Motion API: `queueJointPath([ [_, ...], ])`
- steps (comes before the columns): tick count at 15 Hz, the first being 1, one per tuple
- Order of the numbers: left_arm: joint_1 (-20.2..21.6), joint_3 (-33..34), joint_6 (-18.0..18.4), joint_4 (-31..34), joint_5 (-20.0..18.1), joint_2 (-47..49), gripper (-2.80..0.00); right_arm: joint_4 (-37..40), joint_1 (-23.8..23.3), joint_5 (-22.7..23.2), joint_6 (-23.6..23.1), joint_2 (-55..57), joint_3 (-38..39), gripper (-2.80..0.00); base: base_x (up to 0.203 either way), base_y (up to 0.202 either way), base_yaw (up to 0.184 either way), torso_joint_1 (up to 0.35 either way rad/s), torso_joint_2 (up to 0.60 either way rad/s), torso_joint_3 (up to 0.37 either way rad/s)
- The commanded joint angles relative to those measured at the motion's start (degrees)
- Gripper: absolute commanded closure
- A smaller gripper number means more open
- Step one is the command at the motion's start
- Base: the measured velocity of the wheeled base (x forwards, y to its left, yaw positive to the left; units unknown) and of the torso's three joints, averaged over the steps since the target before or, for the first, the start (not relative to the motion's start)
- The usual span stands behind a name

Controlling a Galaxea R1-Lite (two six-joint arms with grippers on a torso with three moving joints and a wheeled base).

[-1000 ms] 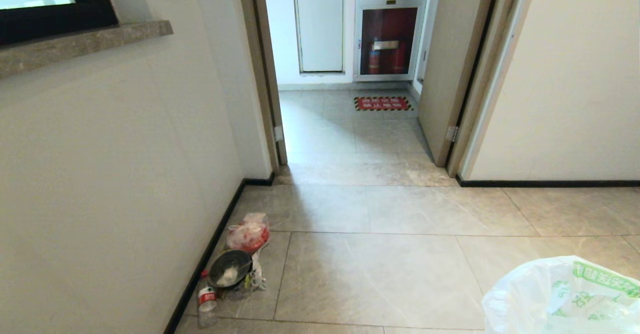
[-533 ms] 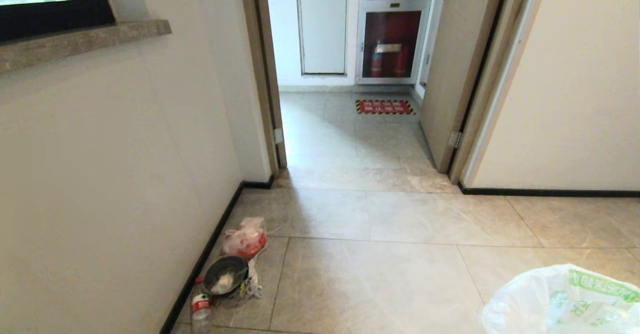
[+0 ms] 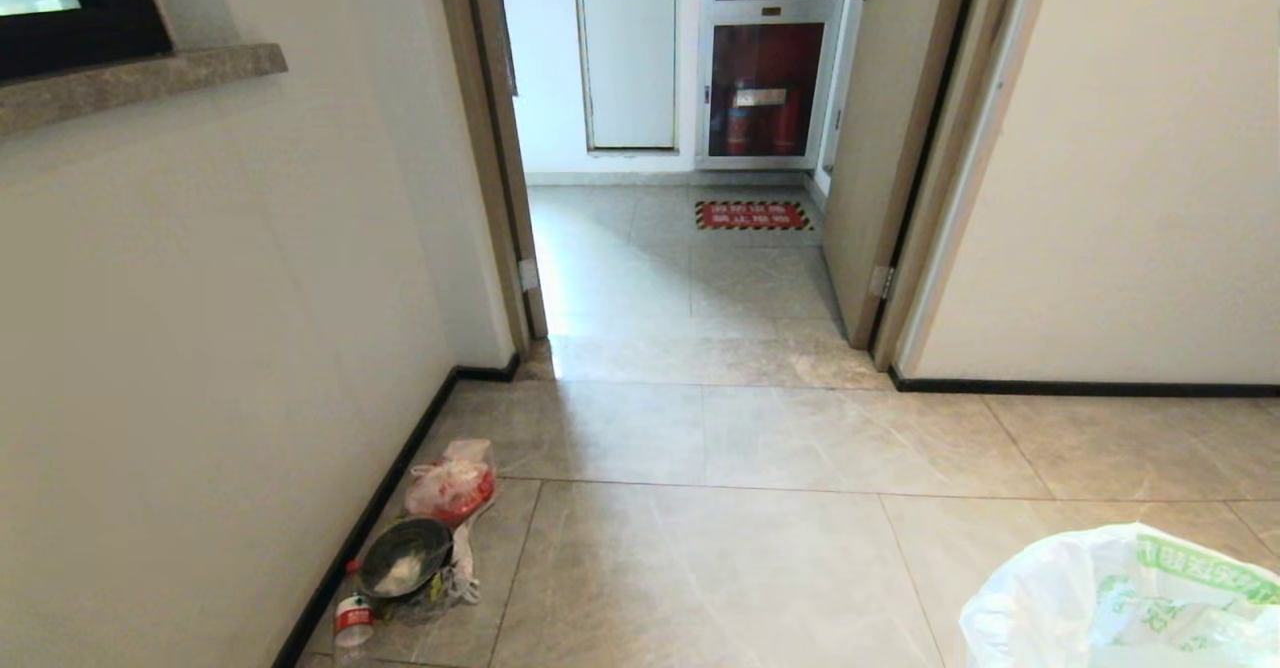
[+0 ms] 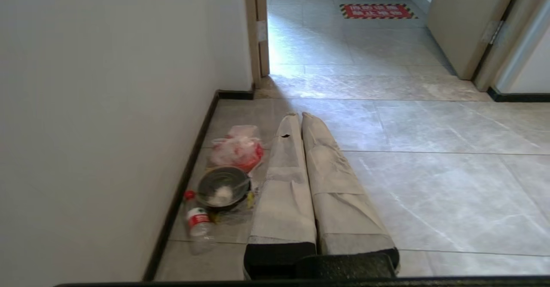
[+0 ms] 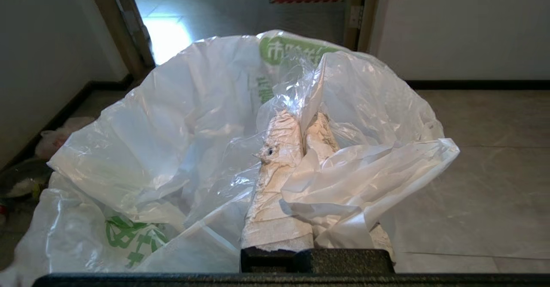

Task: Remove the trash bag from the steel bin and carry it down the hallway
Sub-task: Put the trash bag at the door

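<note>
The right claw [image 5: 300, 126] is clamped together on the trash bag [image 5: 180, 119], which hangs at 5 o'clock of the head view above the hallway floor [image 3: 720, 568]. The left claw [image 4: 298, 117] is empty, fingers pressed together. Litter [image 3: 420, 538] lies at 7 o'clock by the baseboard [image 3: 370, 518].

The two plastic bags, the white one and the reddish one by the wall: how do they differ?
The trash bag is white with green printing, large, and held in the shut right gripper. The reddish bag is smaller, clear and red-tinted, lying on the floor beside a dark bowl. Both are thin, crinkled plastic.
</note>
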Motion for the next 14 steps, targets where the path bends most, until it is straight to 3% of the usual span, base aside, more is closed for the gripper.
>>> queueJointPath([
  [1, 0.02, 0.00, -0.02, 0.05, 0.00, -0.01, 0.00, 0.03, 0.00, -0.06, 0.01, -0.01, -0.06, 0.00, 0.000, -0.185, -0.003, 0.001, 0.00, 0.006],
  [3, 0.02, 0.00, -0.02, 0.05, -0.07, -0.01, 0.00, 0.00, 0.00, -0.01, 0.01, -0.01, -0.01, 0.00, 0.000, -0.142, -0.003, 0.001, 0.00, 0.002],
  [14, 0.02, 0.00, 0.07, 0.03, -0.09, -0.01, 0.00, 0.00, 0.00, -0.01, 0.00, 0.07, -0.05, 0.00, 0.000, 0.000, 0.007, 0.000, 0.00, 0.001],
])
